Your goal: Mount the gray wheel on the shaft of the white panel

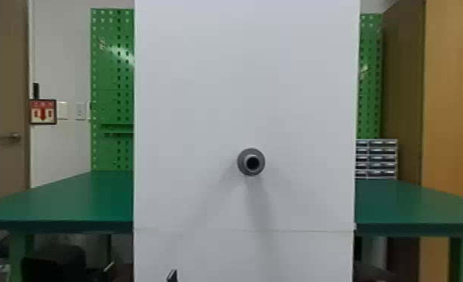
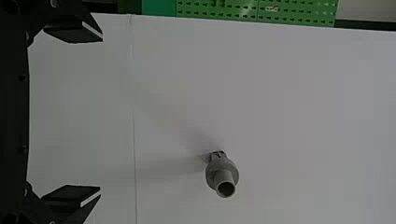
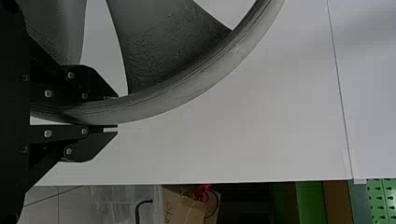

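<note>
Head view: one shaft [image 1: 251, 162] on the white panel [image 1: 189, 93]; left hand [image 1: 172, 276] low, near side; lettered red sign [image 1: 42, 111], far left. Left wrist view: two fingers, wide apart. Right wrist view: right hand [image 3: 114, 112] pinching one gray wheel [image 3: 177, 91] by its rim, before the panel.

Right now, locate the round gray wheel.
The round gray wheel is in the right wrist view, its rim between the black fingers of the right end effector, before the white panel.

gray wheel [image 3: 187, 88] cropped, white panel [image 1: 204, 93] cropped
</note>
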### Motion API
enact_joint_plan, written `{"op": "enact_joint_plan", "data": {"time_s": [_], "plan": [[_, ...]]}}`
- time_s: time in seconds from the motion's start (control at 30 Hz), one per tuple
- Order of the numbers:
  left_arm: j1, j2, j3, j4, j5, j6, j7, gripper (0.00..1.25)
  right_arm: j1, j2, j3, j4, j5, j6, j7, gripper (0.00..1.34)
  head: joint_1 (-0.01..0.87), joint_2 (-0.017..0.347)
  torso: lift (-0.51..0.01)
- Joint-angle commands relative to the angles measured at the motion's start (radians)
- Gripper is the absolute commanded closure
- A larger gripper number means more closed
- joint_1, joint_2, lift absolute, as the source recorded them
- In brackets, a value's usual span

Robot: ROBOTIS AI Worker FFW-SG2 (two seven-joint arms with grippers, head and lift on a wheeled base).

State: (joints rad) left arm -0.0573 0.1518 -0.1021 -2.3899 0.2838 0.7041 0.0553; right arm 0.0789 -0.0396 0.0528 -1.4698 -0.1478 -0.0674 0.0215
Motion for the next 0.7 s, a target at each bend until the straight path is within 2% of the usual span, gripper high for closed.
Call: {"op": "enact_joint_plan", "data": {"time_s": [0.0, 0.67], "plan": [[0.002, 0.0, 0.001, 0.0, 0.0, 0.0, 0.0, 0.13, -0.001, -0.003, 0.007, 0.0, 0.001, 0.005, 0.0, 1.17, 0.034, 0.031, -0.491], [0.005, 0.0, 0.002, 0.0, 0.0, 0.0, 0.001, 0.13, -0.002, 0.006, 0.001, 0.0, 0.004, 0.015, 0.0, 1.17, 0.034, 0.031, -0.491]]}}
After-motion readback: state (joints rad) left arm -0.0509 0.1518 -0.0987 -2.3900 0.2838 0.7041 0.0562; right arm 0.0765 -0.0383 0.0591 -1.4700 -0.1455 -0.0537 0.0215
